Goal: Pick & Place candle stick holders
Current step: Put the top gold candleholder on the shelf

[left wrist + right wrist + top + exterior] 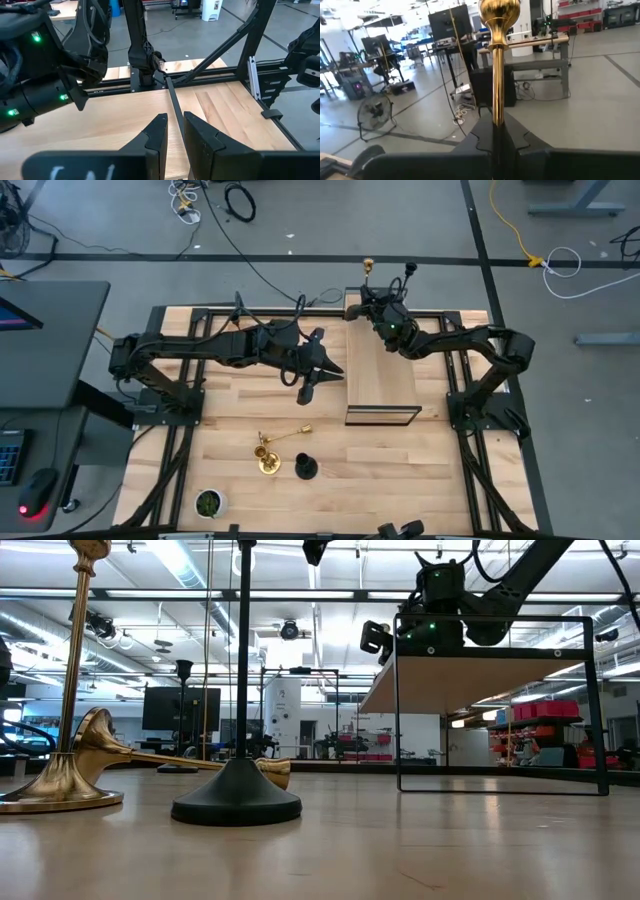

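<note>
The bench (pixel 430 470) carries a small wooden shelf (pixel 380 375) near its far right side. The right end effector (pixel 378 302) hangs over the shelf's far end, shut tight on a gold candle stick holder (pixel 498 60) whose stem stands straight up. I think it goes down onto the shelf next.

The left end effector (pixel 308 385) waits just left of the shelf, nearly closed and empty.

More holders (pixel 268 460) sit near the bench's front edge.

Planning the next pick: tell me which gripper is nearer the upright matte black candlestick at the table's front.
Left. The left gripper hangs just behind the matte black candlestick; the right gripper is at the far edge, gripping a gold candlestick.
</note>
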Controlling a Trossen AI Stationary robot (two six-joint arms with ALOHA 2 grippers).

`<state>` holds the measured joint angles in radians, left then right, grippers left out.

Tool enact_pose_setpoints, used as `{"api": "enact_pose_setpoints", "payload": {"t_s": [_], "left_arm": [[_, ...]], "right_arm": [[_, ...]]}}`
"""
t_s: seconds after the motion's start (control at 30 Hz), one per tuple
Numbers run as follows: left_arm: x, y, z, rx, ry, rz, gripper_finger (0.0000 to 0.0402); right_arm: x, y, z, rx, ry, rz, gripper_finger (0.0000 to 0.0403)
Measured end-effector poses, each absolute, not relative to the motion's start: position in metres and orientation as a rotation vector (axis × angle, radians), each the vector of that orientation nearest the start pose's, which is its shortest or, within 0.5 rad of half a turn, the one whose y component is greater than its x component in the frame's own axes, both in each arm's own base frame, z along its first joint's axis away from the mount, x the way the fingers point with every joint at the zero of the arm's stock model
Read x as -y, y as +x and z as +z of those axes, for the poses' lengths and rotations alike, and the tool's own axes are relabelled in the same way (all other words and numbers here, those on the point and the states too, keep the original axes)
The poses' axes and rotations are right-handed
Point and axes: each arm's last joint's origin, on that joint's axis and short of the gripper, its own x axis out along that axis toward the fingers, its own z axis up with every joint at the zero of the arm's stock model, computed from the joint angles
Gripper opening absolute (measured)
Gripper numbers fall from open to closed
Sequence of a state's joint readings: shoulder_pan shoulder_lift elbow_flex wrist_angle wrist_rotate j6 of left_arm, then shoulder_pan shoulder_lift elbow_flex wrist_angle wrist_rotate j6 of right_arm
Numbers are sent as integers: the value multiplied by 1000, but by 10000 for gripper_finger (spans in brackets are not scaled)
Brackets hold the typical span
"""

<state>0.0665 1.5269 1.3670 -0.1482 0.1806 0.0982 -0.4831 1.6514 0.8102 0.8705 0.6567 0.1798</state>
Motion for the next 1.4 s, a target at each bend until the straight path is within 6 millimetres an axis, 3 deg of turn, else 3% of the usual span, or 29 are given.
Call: {"api": "enact_pose_setpoints", "payload": {"t_s": [0.33,0.97,1.4], "left_arm": [[-17,350,355,-337,56,-134,64],[-15,349,353,-360,71,-142,64],[-15,349,352,-365,71,-143,64]], "right_arm": [[185,330,228,-24,72,-1261,4],[201,323,228,29,113,-1327,5],[212,328,210,28,119,-1272,10]]}}
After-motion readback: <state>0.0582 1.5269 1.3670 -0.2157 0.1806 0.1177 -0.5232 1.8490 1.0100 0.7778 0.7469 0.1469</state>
